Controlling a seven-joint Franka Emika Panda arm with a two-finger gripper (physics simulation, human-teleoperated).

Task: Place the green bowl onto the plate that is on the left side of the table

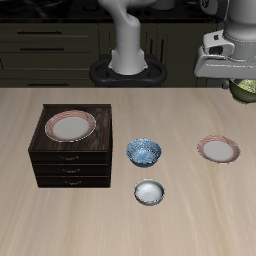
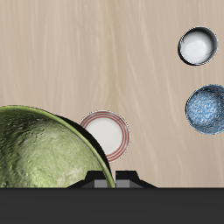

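Green bowl (image 2: 39, 149) in gripper (image 1: 240, 78) (jaws hidden), off to the side of plate (image 2: 107, 133).

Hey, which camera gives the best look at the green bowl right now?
The wrist view: the green bowl fills much of that picture, its mottled inside plain to see. The exterior view shows only a sliver of it at the picture's edge, under the gripper.

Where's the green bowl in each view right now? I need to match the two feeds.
Exterior view: green bowl peeks out under the hand at the frame's edge, above the table.
Wrist view: green bowl fills much of the frame close to the camera, overlapping the plate.
Shared landmark: blue bowl.
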